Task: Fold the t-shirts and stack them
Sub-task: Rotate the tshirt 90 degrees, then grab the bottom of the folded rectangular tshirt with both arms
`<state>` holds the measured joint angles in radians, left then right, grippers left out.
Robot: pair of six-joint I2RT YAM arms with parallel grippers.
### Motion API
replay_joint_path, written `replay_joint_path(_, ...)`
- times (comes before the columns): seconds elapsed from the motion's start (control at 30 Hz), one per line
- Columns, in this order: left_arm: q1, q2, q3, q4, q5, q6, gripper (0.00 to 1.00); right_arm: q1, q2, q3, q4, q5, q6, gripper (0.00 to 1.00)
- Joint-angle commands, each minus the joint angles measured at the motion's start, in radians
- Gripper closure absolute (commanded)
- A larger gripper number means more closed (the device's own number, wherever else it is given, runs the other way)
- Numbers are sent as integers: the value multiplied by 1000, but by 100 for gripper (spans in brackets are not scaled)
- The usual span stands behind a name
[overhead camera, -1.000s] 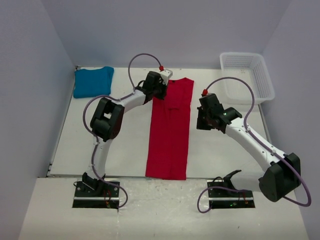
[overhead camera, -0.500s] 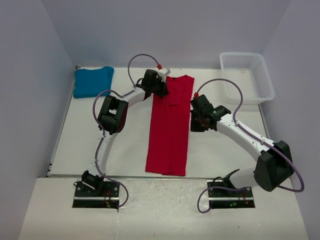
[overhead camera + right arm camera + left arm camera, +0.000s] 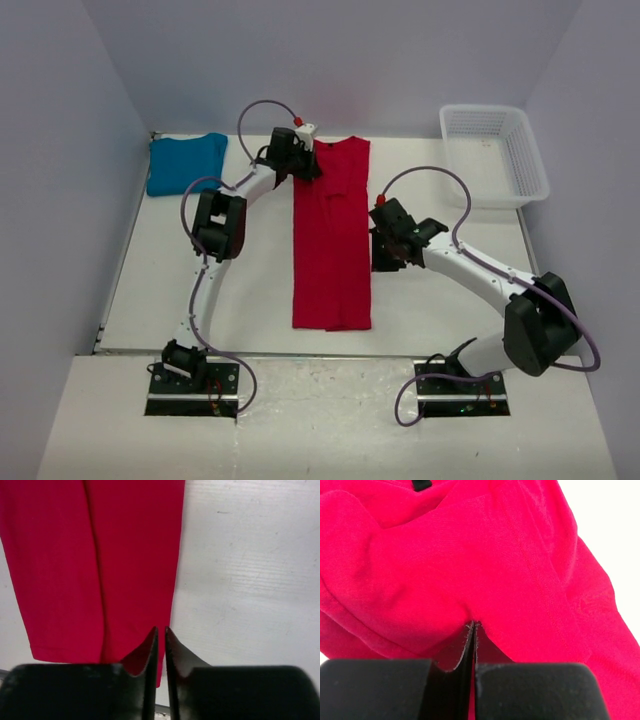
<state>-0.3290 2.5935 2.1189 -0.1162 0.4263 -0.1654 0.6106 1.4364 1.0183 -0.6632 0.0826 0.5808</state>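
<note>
White table between pale walls, a red t-shirt lying down its middle, folded into a long strip.
The left gripper is clenched on the strip's far, collar end, with a pinch of red cloth between its fingers. The right gripper hangs low over the strip's right edge, its jaws a hair apart; whether they nip the cloth cannot be told. A folded teal-blue t-shirt lies at the far left corner, well apart from the red one. A white mesh basket sits far right.
</note>
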Motion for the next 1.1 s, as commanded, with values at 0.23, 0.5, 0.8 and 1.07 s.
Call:
replay_joint_path(0.23,5,-137,-76,26,81,-40,38,6,-120,-242,204,-156,113,50)
replay_joint_path(0.5,-39,-328,-132,-2,45,-48,16,24,-194,-421,323,-250,201,57)
replay_joint_path(0.8,-139,-629,-463,-154,-253,-164,23,67,-287,-563,401,-276,257,58)
replay_joint_path(1.07,-191,-913,-972,-114,-454,-313,33,81,-289,-626,470,-287,266,81)
